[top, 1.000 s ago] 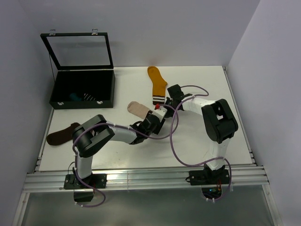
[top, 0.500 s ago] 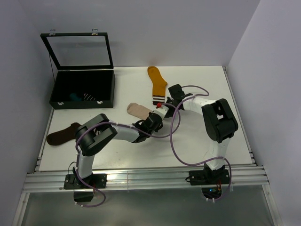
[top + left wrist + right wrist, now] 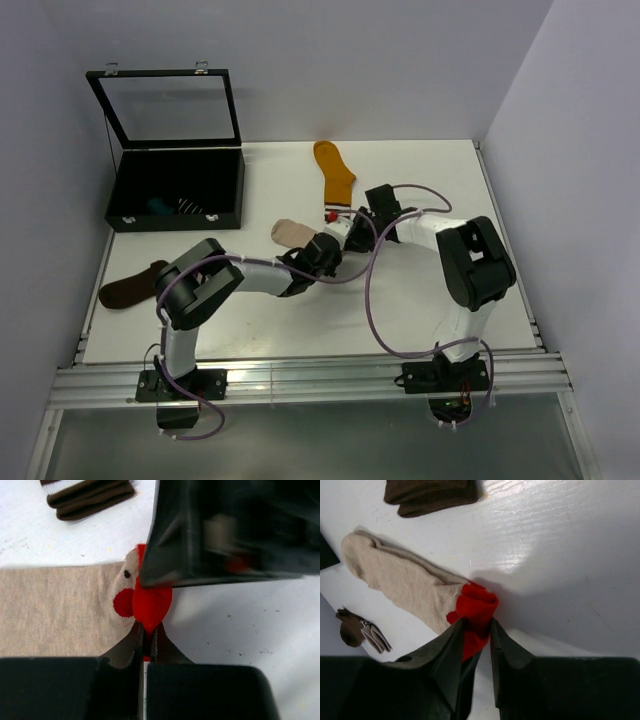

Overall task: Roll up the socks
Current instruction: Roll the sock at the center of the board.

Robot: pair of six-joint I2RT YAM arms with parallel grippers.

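1. I see a white table (image 3: 480,270) filling the middle of the overhead view, its surface lightly scuffed in the wrist views.
2. A black case (image 3: 176,220) sits at the far left of the table.
3. Its lid (image 3: 172,108) stands open and nearly upright, a clear pane in a black frame, leaning toward the back wall (image 3: 350,70).
4. Aluminium rails (image 3: 300,380) run left to right along the near edge.
5. Pale lavender walls close the left, far and right sides.

The beige sock (image 3: 405,587) ends in red, the mustard sock (image 3: 335,176) in a brown-and-white striped cuff.
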